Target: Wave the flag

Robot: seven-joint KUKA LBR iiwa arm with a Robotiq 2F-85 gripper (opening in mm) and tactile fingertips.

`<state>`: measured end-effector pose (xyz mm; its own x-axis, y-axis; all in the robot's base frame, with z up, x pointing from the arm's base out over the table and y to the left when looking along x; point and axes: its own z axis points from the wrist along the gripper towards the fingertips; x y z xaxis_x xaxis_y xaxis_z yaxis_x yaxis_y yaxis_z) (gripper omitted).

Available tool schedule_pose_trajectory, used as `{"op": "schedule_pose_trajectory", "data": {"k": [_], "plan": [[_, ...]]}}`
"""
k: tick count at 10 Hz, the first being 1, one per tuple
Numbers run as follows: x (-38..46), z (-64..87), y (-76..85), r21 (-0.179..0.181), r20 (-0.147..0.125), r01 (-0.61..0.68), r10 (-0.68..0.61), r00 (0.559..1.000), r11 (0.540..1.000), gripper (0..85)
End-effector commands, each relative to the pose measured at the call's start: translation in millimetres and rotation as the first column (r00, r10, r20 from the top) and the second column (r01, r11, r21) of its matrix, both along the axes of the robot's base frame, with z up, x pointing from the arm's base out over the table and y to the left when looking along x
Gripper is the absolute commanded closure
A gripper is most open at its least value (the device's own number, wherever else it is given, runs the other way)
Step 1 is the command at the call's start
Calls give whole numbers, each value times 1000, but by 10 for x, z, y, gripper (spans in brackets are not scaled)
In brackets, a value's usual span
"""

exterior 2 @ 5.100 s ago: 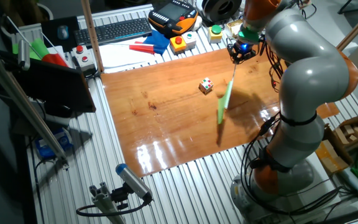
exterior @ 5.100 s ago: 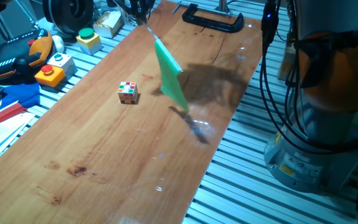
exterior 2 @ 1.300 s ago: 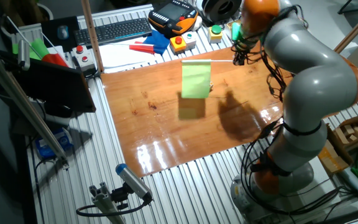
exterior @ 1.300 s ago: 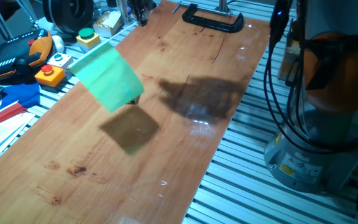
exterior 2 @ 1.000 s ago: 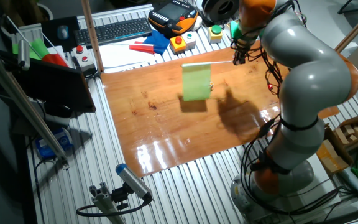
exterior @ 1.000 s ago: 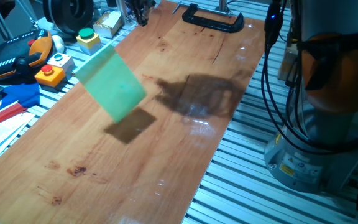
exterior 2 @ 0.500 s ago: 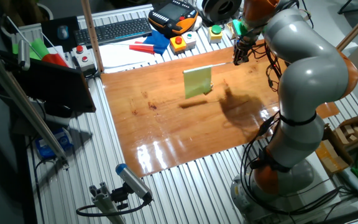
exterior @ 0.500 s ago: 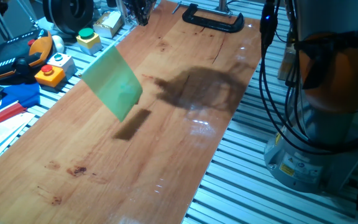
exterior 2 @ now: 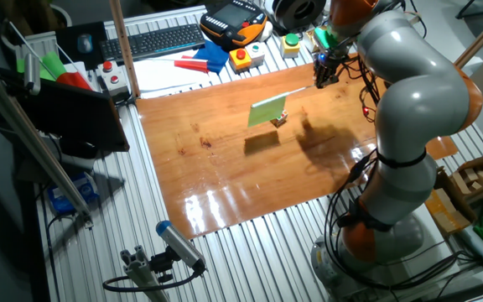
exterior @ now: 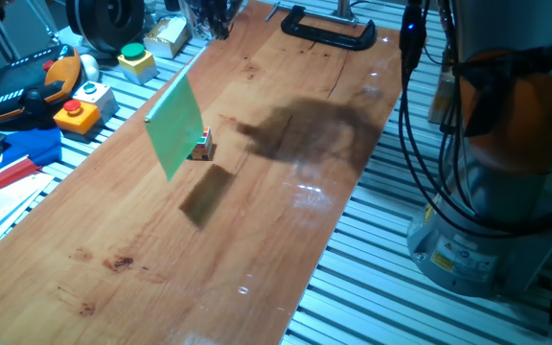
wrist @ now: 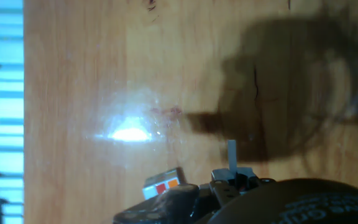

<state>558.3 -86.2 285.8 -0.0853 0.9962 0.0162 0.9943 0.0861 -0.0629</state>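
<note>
The flag is a bright green sheet held in the air above the wooden table, tilted and partly edge-on. In the other fixed view the flag hangs on a thin pale stick that runs up to my gripper. The gripper is at the table's far edge and is shut on the stick. In the hand view the stick rises from between the fingertips. A small multicoloured puzzle cube sits on the table just behind the sheet; it also shows in the hand view.
A black clamp lies at the table's far end. Button boxes, a blue, red and white flag and a keyboard stand beyond the left edge. The arm's base stands to the right of the table.
The flag's sheet has turned from nearly face-on to more edge-on and swung slightly right. The cube, hidden behind it before, now shows. The gripper stays shut on the stick.
</note>
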Motion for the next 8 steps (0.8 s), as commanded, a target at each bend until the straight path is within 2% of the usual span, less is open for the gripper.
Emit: {"op": "schedule_pose_trajectory", "data": {"k": [1,4,6,8], "plan": [[2,-2,-2,5,3,-927,927,376,376,843],[8,-4,-3,25,14,-976,976,218,217,843],[12,-3,-9,26,1,-992,993,121,121,843],[11,0,-13,18,-13,-998,998,53,54,843]]}}
